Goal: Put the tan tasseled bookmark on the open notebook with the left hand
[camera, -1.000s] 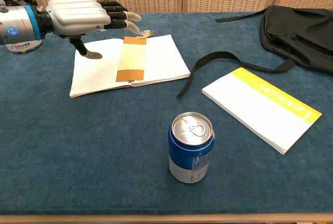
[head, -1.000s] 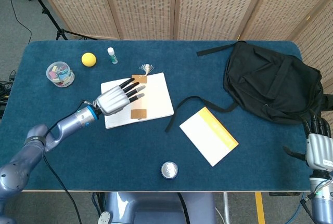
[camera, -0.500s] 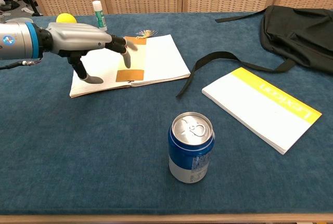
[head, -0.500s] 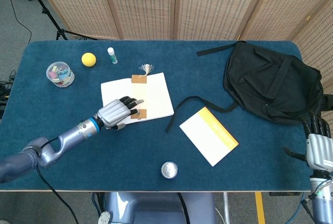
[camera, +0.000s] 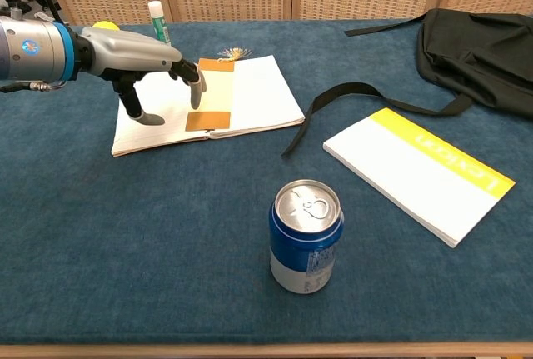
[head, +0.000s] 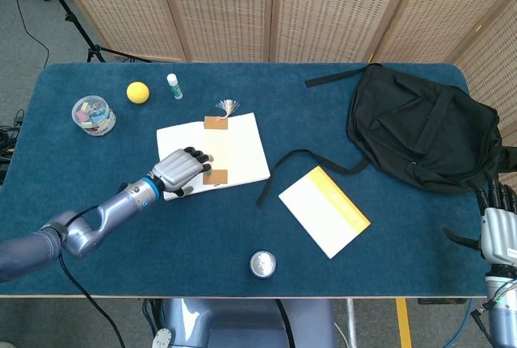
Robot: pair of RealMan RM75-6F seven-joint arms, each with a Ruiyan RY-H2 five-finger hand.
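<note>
The tan bookmark point(head: 216, 150) point(camera: 211, 94) lies flat along the middle of the open white notebook point(head: 246, 148) point(camera: 262, 92), its tassel point(head: 227, 106) point(camera: 232, 52) spilling past the far edge onto the cloth. My left hand point(head: 182, 169) point(camera: 140, 53) hovers over the notebook's left page, fingers spread and bent down, holding nothing; its fingertips reach toward the bookmark's left edge. My right hand point(head: 498, 223) shows only in the head view, at the table's right edge, away from the notebook.
A blue drink can point(head: 262, 264) point(camera: 306, 236) stands near the front edge. A yellow-and-white pad point(head: 324, 211) point(camera: 420, 172), a black backpack point(head: 420, 126) point(camera: 479, 47) with a loose strap, a yellow ball point(head: 137, 91), a small bottle point(head: 174, 85) point(camera: 157, 21) and a tub of clips point(head: 93, 115) also sit on the blue table.
My left hand has drawn back toward the near left off the bookmark and its fingers have curled downward. The bookmark stays on the notebook. The right hand has barely moved.
</note>
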